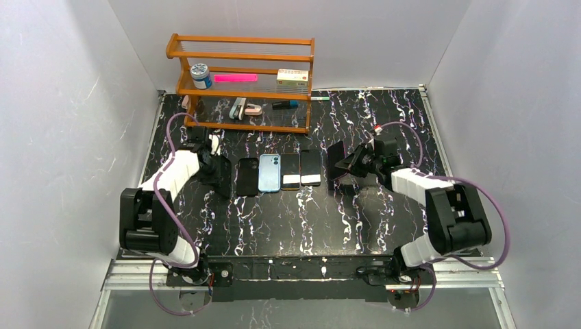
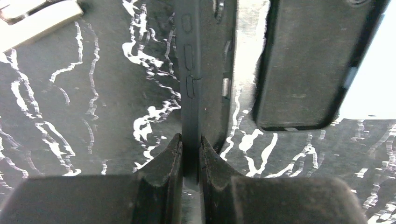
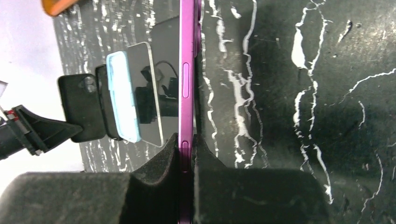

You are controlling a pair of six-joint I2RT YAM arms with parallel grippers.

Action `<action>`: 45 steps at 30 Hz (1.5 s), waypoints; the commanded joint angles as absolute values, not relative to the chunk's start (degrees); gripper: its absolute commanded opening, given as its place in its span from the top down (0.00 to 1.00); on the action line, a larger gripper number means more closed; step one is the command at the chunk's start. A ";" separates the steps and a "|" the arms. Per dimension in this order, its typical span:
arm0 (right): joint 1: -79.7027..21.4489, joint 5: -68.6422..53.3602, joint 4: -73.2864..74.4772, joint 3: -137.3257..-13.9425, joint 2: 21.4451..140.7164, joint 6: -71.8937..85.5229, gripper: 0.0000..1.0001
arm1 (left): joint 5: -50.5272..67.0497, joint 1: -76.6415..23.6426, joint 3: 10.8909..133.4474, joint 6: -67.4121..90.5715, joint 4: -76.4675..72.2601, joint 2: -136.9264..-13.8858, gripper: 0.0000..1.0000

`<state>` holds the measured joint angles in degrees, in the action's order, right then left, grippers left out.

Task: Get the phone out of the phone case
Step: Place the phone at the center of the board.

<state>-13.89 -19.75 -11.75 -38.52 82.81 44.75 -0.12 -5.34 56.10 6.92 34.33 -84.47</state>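
My left gripper (image 1: 223, 177) is shut on the edge of an empty-looking black phone case (image 2: 190, 79) and holds it on edge over the table; the left wrist view shows the jaws (image 2: 190, 140) clamped on its rim. My right gripper (image 1: 342, 170) is shut on a purple phone (image 3: 187, 70), held on edge and apart from the case; in the top view the phone (image 1: 335, 159) looks dark. The right wrist view shows the fingers (image 3: 187, 138) pinching its side by a button.
A row lies between the arms: a black case (image 1: 246, 177), a light blue cased phone (image 1: 269, 173) and two dark phones (image 1: 290, 171) (image 1: 310, 167). An orange wooden shelf (image 1: 241, 46) with small items stands at the back. White walls enclose the marbled table (image 1: 384, 123).
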 commanded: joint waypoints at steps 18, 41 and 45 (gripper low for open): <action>-15.11 -29.49 -28.96 -39.54 100.31 46.36 0.99 | 17.88 -5.11 52.91 10.03 24.30 -91.52 1.00; -15.56 -11.56 -3.26 -41.54 86.25 36.18 0.01 | 19.27 -5.01 52.55 12.71 22.24 -90.88 0.97; -15.56 -8.56 1.95 -41.66 79.96 34.23 0.01 | 16.68 -4.92 52.68 12.62 22.59 -91.44 0.89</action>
